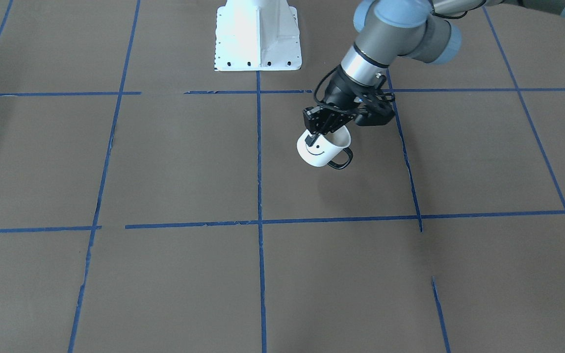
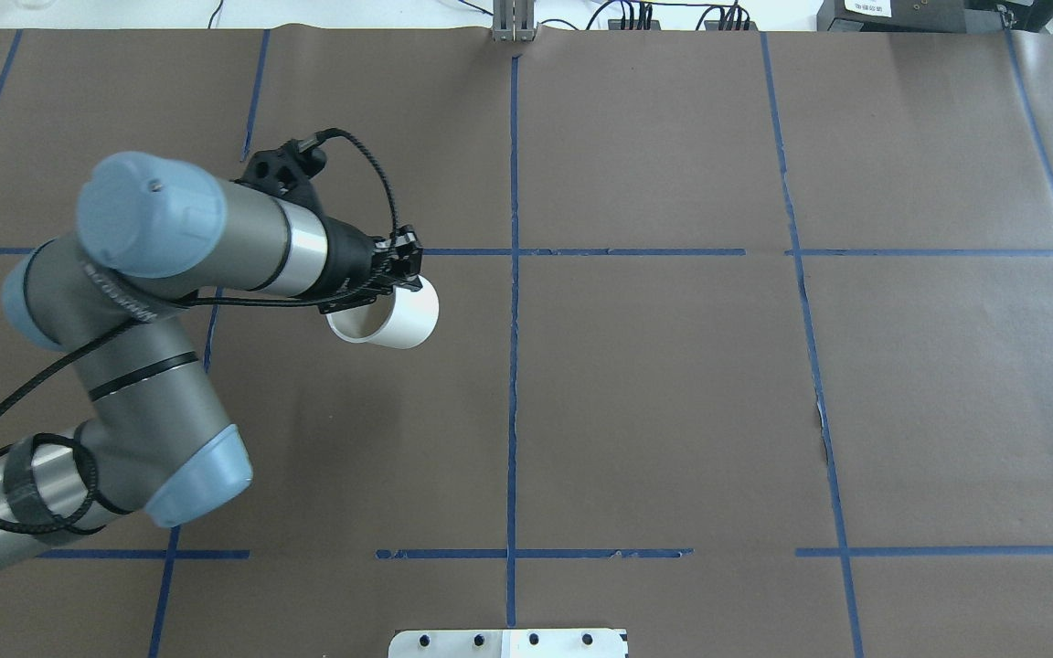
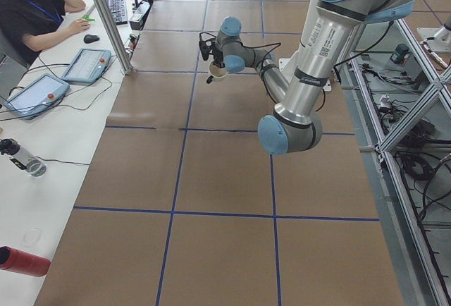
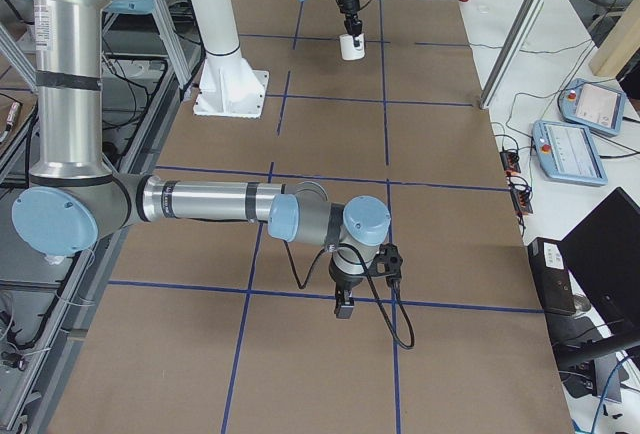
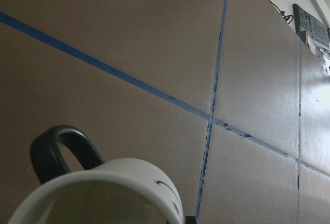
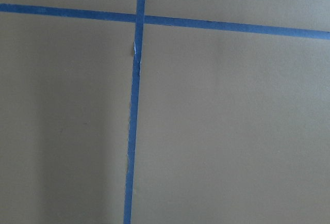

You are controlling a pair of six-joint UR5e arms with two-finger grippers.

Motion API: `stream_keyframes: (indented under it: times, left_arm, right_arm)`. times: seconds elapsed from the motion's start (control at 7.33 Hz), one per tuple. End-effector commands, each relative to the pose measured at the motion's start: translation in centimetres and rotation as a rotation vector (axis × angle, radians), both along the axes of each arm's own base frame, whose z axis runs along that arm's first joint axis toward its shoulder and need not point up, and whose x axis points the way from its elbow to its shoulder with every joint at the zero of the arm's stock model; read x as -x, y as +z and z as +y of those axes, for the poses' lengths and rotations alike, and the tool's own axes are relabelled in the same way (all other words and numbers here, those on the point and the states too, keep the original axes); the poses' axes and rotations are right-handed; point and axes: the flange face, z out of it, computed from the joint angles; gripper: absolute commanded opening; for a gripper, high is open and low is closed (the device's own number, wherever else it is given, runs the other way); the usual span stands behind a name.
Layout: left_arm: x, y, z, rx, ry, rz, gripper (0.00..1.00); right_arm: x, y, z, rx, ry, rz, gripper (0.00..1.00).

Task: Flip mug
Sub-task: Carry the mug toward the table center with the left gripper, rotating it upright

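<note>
White enamel-style mug with a black loop handle and a drawn smiley (image 1: 322,147) hangs tilted above the brown paper-covered table with blue tape lines (image 1: 165,162), clear of the surface, with its shadow lying apart from it. Your left gripper (image 1: 322,128) is clamped on the mug's rim, one finger inside the wall and one outside, and the mouth is angled up and toward the robot's left. The handle (image 1: 341,159) points away from the fingers.

You look to be mid-turn, so roll the wrist slowly: a rim pinch on smooth enamel may slip. Finish the rotation while the mug is in the air, then lower it squarely. Let go only once it sits flat.

Your right gripper (image 4: 343,311) hovers well apart; whether it is parted or closed I cannot tell.
</note>
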Motion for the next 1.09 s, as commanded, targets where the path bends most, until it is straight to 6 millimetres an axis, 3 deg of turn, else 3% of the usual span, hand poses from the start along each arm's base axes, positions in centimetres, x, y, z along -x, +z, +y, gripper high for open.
stream_keyframes:
  times: [0.0,0.14,0.41,0.68,0.95]
  left_arm:
    - [-7.9,-5.7,1.1,0.053,0.003,-0.206,0.00]
    - [-11.0,-6.9,0.5,0.073,0.016,-0.246,0.00]
    - [-15.1,-6.4,3.3,0.079,0.072,-0.280,0.00]
    - [-17.3,-5.1,3.1,0.094,0.084,-0.324,0.00]
    - [-17.6,-5.9,2.9,0.064,0.103,-0.326,0.00]
  right_arm:
    - [0.0,0.1,0.1,0.001,0.000,0.000,1.00]
    - [0.0,0.1,0.1,0.001,0.000,0.000,1.00]
    - [0.0,0.0,0.0,0.000,0.000,0.000,1.00]
    - [0.0,0.1,0.1,0.001,0.000,0.000,1.00]
    - [0.0,0.0,0.0,0.000,0.000,0.000,1.00]
